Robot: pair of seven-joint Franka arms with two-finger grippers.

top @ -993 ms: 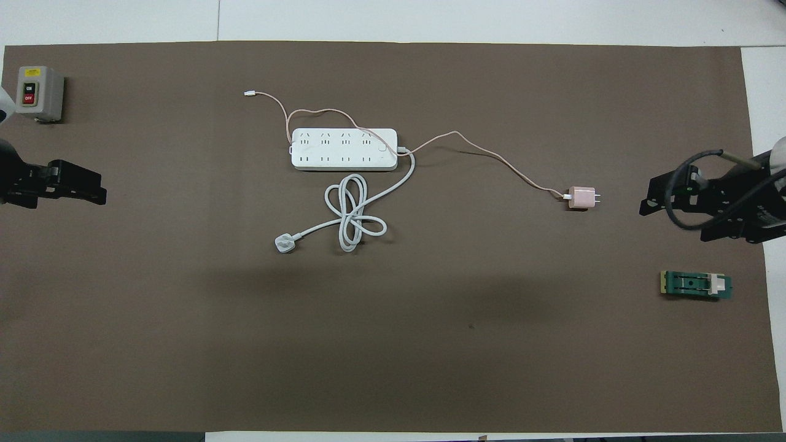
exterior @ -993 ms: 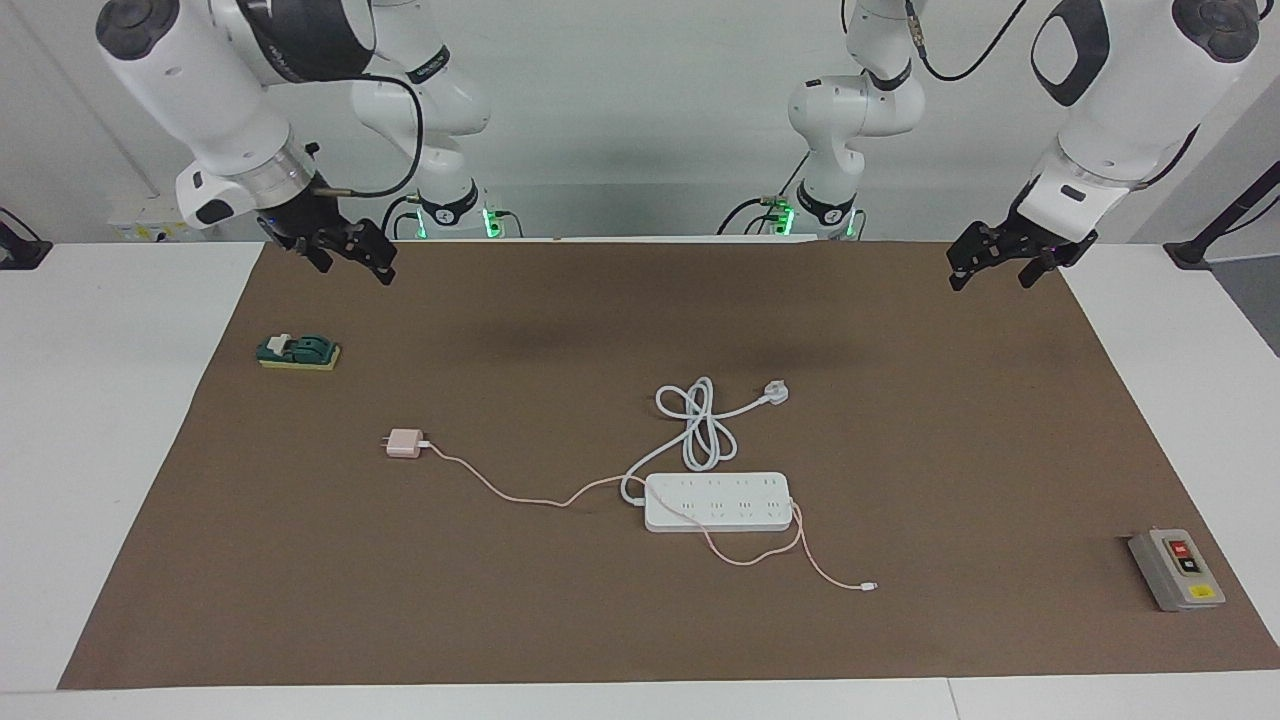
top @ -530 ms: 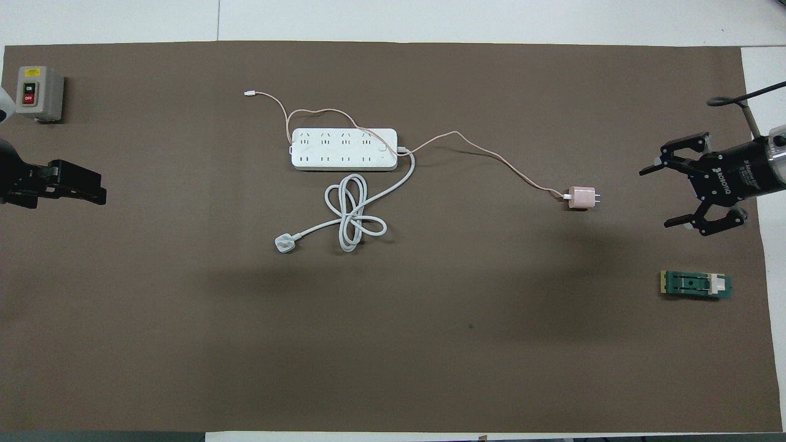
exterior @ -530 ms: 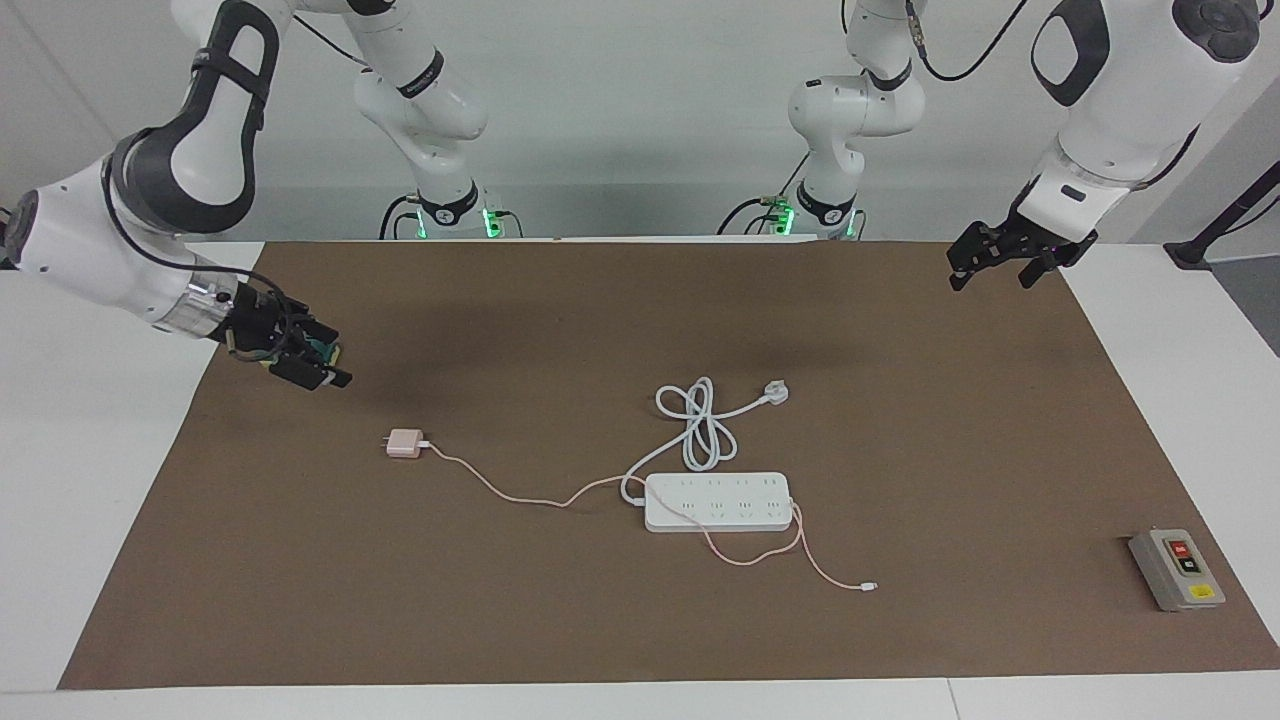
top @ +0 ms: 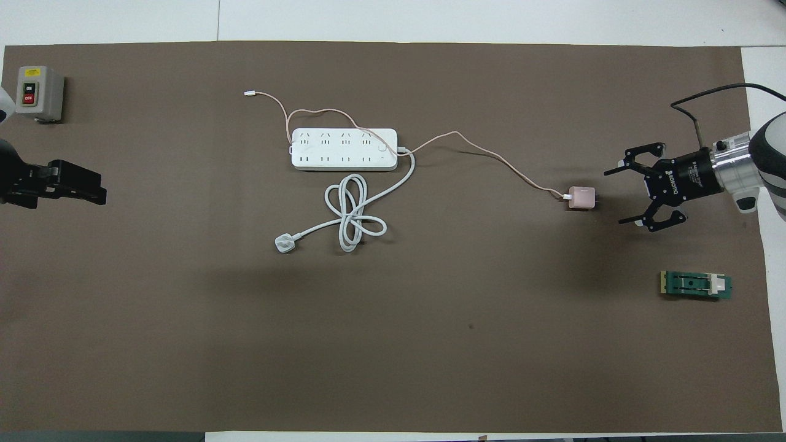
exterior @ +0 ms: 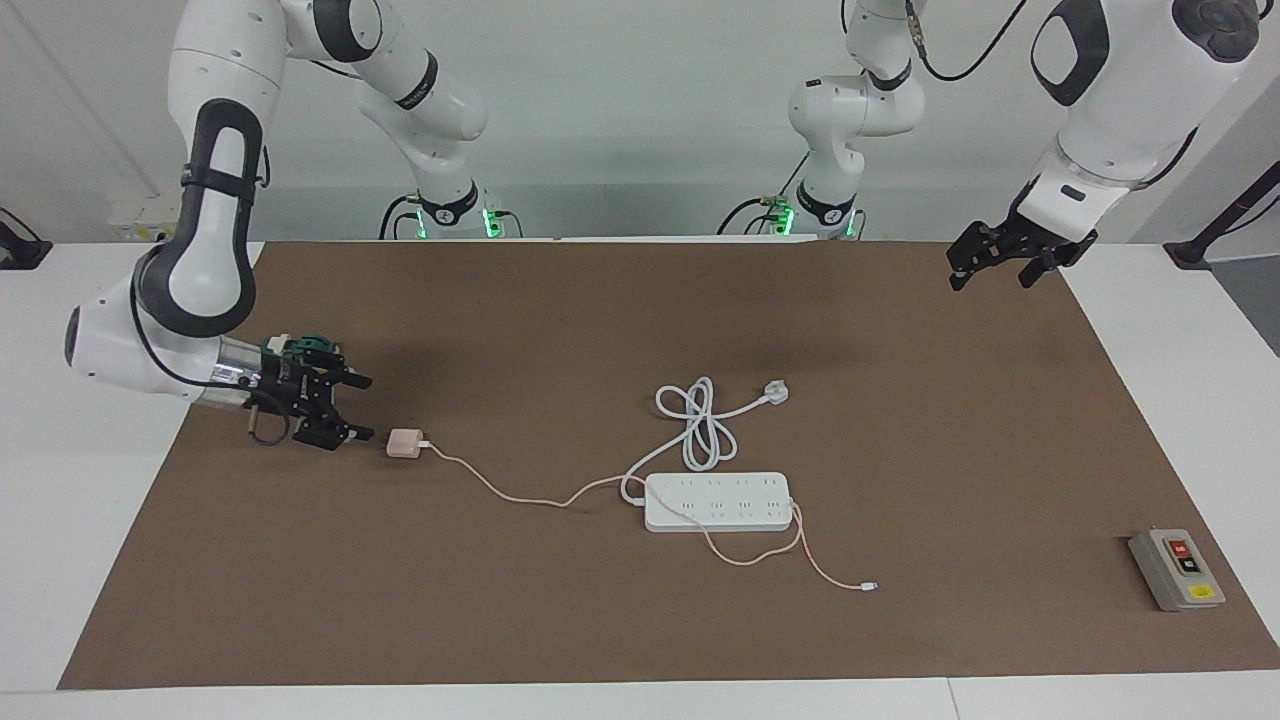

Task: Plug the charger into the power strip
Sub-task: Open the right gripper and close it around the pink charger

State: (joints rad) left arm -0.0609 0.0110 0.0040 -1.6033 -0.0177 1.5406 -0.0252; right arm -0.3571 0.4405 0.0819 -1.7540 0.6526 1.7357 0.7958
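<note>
Beside the charger (exterior: 405, 443) we now find our right gripper (exterior: 352, 408), swung down since before — fingers spread wide, seemingly touching nothing; our left gripper (exterior: 990, 270) waits, open.

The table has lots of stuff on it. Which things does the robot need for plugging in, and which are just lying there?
Needed:
charger
power strip
right gripper, open beside the charger

Just lying there:
grey switch box
green part

Left gripper waits, open.
</note>
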